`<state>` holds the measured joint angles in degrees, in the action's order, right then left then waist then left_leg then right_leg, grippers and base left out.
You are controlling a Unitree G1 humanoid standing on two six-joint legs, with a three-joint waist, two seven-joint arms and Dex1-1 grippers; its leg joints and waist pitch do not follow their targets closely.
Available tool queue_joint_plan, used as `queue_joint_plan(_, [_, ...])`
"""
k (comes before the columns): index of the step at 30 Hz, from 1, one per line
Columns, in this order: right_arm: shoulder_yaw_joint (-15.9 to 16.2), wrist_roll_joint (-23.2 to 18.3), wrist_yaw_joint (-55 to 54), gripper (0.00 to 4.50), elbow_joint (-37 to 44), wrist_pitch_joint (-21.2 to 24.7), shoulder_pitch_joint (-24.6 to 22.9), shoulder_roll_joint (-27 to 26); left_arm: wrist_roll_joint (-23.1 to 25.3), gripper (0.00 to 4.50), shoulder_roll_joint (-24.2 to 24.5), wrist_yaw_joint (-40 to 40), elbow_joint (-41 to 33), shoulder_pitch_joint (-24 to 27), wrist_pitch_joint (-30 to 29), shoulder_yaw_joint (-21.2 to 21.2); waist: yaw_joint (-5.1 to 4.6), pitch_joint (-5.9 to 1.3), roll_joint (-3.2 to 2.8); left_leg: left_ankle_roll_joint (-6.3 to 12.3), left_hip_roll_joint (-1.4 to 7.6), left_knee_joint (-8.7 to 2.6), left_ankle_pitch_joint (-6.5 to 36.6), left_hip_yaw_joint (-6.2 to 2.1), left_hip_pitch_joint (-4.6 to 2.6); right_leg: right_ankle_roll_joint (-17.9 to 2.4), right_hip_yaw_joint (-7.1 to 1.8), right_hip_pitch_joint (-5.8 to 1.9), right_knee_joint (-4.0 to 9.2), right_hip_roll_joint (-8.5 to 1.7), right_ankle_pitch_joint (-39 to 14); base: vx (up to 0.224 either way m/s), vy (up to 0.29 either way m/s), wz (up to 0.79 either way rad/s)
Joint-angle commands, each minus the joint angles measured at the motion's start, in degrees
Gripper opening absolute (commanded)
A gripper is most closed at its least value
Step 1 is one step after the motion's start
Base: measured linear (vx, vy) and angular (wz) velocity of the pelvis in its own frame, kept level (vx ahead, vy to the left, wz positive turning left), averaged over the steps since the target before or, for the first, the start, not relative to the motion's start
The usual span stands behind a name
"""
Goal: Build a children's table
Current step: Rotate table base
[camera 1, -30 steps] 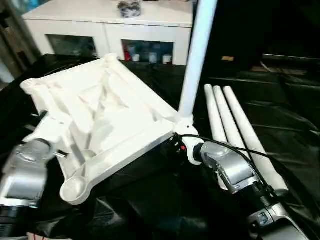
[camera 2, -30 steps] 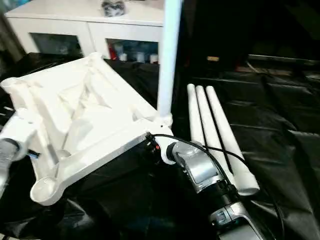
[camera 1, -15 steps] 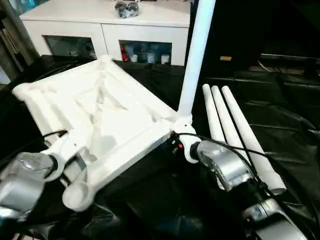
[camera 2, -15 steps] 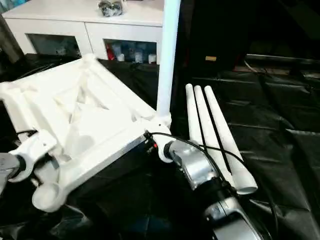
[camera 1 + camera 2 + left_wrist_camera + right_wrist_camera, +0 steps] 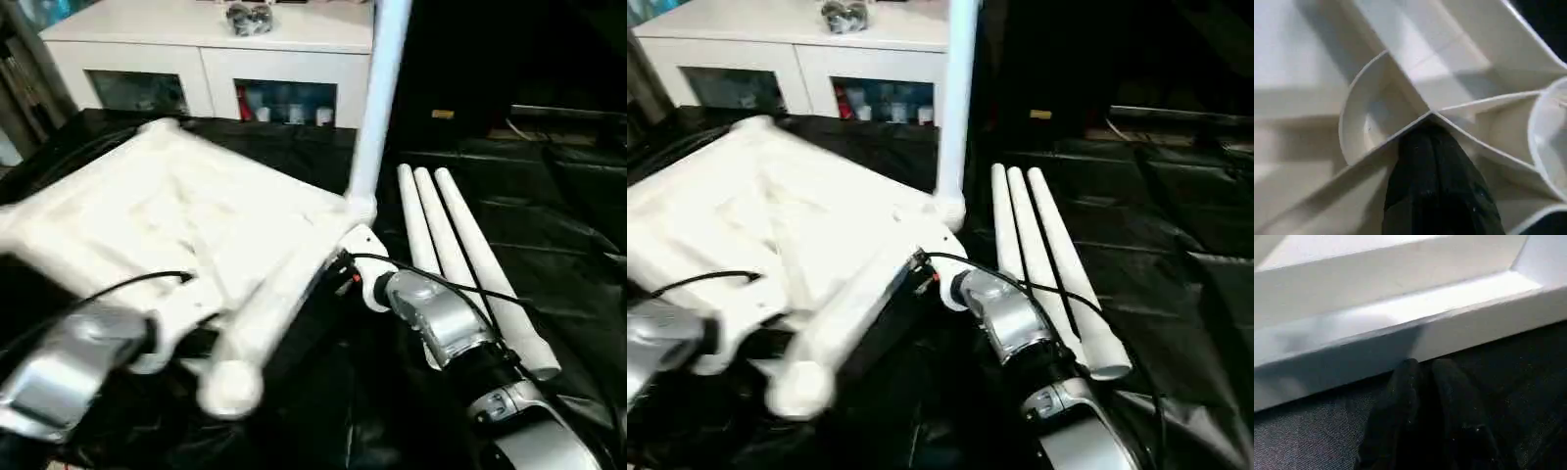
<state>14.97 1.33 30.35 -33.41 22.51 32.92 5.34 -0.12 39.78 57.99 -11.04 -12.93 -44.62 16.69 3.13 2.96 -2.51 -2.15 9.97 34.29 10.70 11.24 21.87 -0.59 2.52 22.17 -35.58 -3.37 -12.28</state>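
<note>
Tabletop (image 5: 176, 225) underside-up on black sheet (image 5: 549, 255), one leg (image 5: 377, 108) upright in far corner socket. Three legs (image 5: 460, 255) lie beside. Left gripper (image 5: 1437, 161) pushing against ribs; right gripper (image 5: 1422, 382) closed, at tabletop edge.

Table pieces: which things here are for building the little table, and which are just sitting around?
For the table:
- tabletop, upside down
- fitted leg, standing in a corner socket
- three loose legs, lying side by side

Just around:
- white cabinet behind
- black sheet underneath
- small dark bundle on the cabinet
</note>
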Motion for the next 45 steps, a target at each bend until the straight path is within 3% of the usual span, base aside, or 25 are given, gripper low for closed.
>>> queue_joint_plan(1, [1.2,0.0,0.5,0.24,0.0,-1.1,0.8,-1.5,-0.3,0.00,-2.2,-1.2,0.2,-2.0,1.6,1.3,0.05,-3.61,-0.98,-2.05,3.02,-4.21,10.9,-1.82,-1.50,-13.9,-2.76,-2.00,3.50,-4.57,-2.2,0.000,0.000,0.00])
queue_joint_plan(2, [1.2,0.2,0.6,0.23,-0.1,-1.2,0.8,-1.5,0.0,0.00,-4.3,-2.5,2.1,-3.7,2.3,1.6,0.08,-3.56,-1.23,-2.19,3.01,-4.20,11.4,-1.90,-1.45,-13.8,-2.75,-2.00,3.52,-4.60,-2.9,0.000,0.000,0.00])
queue_joint_plan(5, [1.4,0.2,0.9,0.06,0.3,-1.1,0.6,-1.4,-0.8,0.00,-9.4,-4.3,5.1,-7.1,3.0,2.2,0.02,-3.41,-1.12,-2.55,3.05,-4.29,13.2,-1.92,-1.51,-13.5,-2.86,-2.06,3.88,-4.66,-5.6,0.000,0.000,0.00])
queue_joint_plan(13, [1.7,0.3,1.9,0.06,0.8,-1.3,0.4,-2.2,-1.1,0.00,-15.2,-6.4,9.1,-10.0,4.1,3.9,-0.18,-3.86,-0.99,-0.69,3.01,-3.84,9.3,-2.04,-1.13,-14.4,-2.63,-2.48,3.42,-4.67,-0.4,0.000,0.000,0.00])
queue_joint_plan(17, [1.7,0.5,1.9,0.06,0.8,-1.4,0.3,-2.5,-1.8,0.00,-16.3,-6.3,8.9,-10.0,3.0,4.1,-0.27,-3.71,-0.93,-0.36,3.09,-3.90,10.6,-2.01,-1.21,-14.7,-2.62,-2.37,3.69,-4.67,-2.5,0.000,0.000,0.00])
queue_joint_plan(22, [1.5,0.7,2.0,0.06,0.4,-1.8,0.6,-2.6,-2.5,0.00,-15.4,-4.5,8.5,-9.7,1.7,4.6,-0.24,-3.69,-0.88,-0.38,3.14,-3.95,10.5,-2.04,-1.21,-14.6,-2.64,-2.36,3.68,-4.70,-3.2,0.000,0.000,0.00])
queue_joint_plan(23, [1.3,0.9,2.0,0.06,0.1,-2.1,0.6,-2.6,-3.0,0.00,-14.6,-3.2,8.0,-9.4,1.5,4.8,-0.22,-3.70,-0.57,-0.17,3.11,-3.95,10.0,-2.05,-1.14,-14.6,-2.63,-2.41,3.60,-4.72,-2.8,0.000,0.000,0.00])
queue_joint_plan(25, [1.1,1.1,1.7,0.06,-0.3,-2.5,0.8,-2.4,-3.5,0.00,-13.2,-1.7,7.0,-9.0,1.1,5.1,-0.35,-3.73,-0.52,0.12,3.07,-3.92,9.3,-2.02,-1.05,-14.7,-2.64,-2.45,3.56,-4.76,-2.4,0.000,0.000,0.00])
queue_joint_plan(33, [-1.4,1.3,0.6,0.06,-2.0,-3.4,1.7,0.1,-5.5,0.00,-6.9,3.0,2.8,-6.9,0.2,3.1,-0.72,-3.56,-0.62,0.20,3.11,-3.93,9.9,-1.89,-1.25,-15.0,-2.62,-2.21,3.64,-4.64,-3.9,0.000,0.000,0.00])
queue_joint_plan(37, [-2.0,1.5,0.9,0.06,-2.6,-3.8,1.7,1.6,-6.9,0.00,-2.5,6.3,0.4,-3.9,1.9,1.7,-0.75,-3.59,-0.42,0.23,3.07,-3.87,9.3,-1.76,-1.25,-15.0,-2.67,-2.15,3.50,-4.54,-3.5,0.000,0.000,0.00])
queue_joint_plan(40, [-2.0,1.6,1.3,0.06,-2.5,-4.0,1.7,2.1,-5.9,0.00,-3.6,3.7,2.2,-3.7,7.8,-0.6,-0.56,-3.50,-0.51,0.13,3.11,-3.92,9.9,-1.72,-1.31,-14.5,-2.69,-2.09,3.63,-4.54,-4.5,0.000,0.000,0.00])
queue_joint_plan(43, [-2.0,1.6,2.3,0.06,-2.2,-4.0,1.7,2.7,-7.1,0.00,-4.6,2.2,3.3,-4.9,8.0,-3.2,-0.20,-3.46,-0.48,-0.60,3.12,-3.98,11.0,-1.73,-1.47,-14.0,-2.75,-1.99,3.75,-4.56,-6.3,0.000,0.000,0.00])
queue_joint_plan(44, [-1.9,1.6,2.6,0.00,-2.3,-4.2,1.9,3.2,-7.2,0.34,-2.8,3.4,3.2,-5.6,7.6,-3.3,-0.10,-3.48,-0.24,-0.70,3.13,-4.04,11.0,-1.78,-1.40,-13.8,-2.76,-2.03,3.66,-4.57,-6.9,0.000,0.000,0.00])
queue_joint_plan(45, [-2.0,1.7,2.8,0.00,-2.5,-4.4,2.0,3.4,-7.3,0.34,-1.7,4.1,3.2,-5.9,7.7,-3.3,-0.01,-3.49,-0.24,-0.69,3.08,-4.02,11.1,-1.76,-1.42,-13.6,-2.77,-1.97,3.70,-4.54,-7.1,0.000,0.000,0.00])
